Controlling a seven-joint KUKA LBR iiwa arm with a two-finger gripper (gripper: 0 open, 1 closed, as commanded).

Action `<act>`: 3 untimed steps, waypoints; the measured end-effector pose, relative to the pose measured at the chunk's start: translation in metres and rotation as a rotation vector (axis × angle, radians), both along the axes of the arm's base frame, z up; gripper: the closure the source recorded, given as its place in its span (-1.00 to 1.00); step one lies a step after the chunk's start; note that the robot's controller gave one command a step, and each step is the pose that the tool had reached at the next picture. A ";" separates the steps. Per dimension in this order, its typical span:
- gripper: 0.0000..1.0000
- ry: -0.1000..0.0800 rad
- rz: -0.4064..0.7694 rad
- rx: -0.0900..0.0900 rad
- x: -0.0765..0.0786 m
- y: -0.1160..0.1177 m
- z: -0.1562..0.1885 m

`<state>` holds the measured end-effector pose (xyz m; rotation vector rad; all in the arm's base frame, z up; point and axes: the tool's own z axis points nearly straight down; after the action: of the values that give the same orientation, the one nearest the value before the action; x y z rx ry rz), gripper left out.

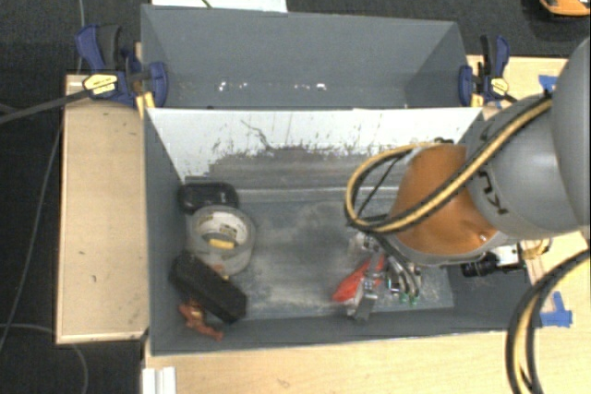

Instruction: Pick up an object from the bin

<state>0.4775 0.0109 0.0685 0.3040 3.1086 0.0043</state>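
Step in hand: judged to be the reach-and-grasp stage; nothing is seen lifted clear of the bin (295,138).
Gripper position: the gripper (377,289) sits low over the floor at the front right of the bin, close to the front wall.
Gripper state: cannot tell whether released or clenched; the wrist hides it from above.
Nearest thing: a small red thing (348,288), long and slanted, lies on the floor just beside the gripper on its left, touching it or nearly so.
Hold: not confirmed; the red thing is not visibly gripped.
Arm pose: the arm (531,166) comes in over the right rim, wrist turned down, its orange cover (441,208) directly above the gripper.
Cables: a looped cable (392,169) runs round the cover, clear of the contents.
Other contents: well apart at front left lie a clear round tub (222,237), a black piece (208,196) behind it, a black block (212,289) in front and a small brown thing (197,316) at the corner.
Next move, judged: confirm a closed grip on the red thing, then raise straight up, keeping off the front wall.
Risk, judged: a thin thing lying flat may slip or be pushed aside.
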 end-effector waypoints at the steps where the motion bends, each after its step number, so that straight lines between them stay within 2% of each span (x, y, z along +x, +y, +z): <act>1: 1.00 0.004 0.185 0.000 0.014 0.016 0.008; 3: 1.00 -0.002 0.193 0.000 0.015 0.008 0.012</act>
<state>0.4927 0.0189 0.0807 0.0033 3.1222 0.0069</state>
